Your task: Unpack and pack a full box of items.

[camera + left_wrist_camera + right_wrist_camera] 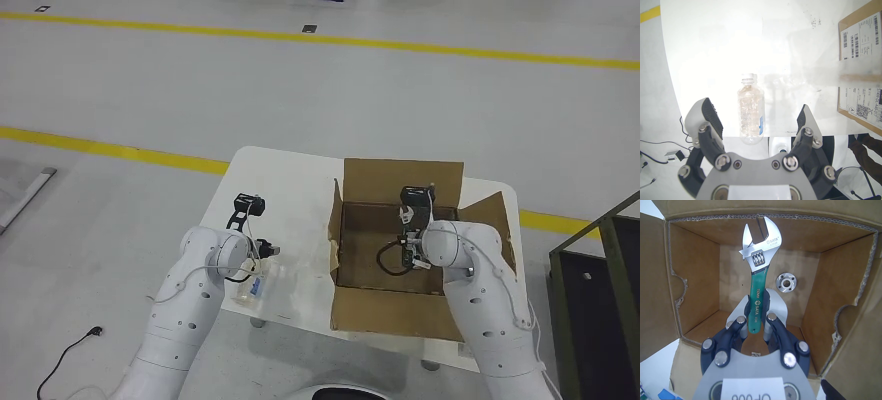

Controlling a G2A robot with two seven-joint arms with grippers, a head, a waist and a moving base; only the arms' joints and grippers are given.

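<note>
White shipping labels with barcodes, a square code and small print stood on the brown cardboard box (pixel 859 47). White lettering and numerals ran along the green-handled steel adjustable wrench (pixel 758 291), with more stamped on its head. The clear plastic bottle (pixel 751 113) bore a blue mark. A white sticker on the right gripper (pixel 757 301) carried cut-off dark characters.

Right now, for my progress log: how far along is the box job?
Still under way: a clear bottle lies out on the table, the left gripper open near it. In hand: the right gripper is shut on a green-handled wrench inside the box. Left: a metal flange on the box floor.
</note>
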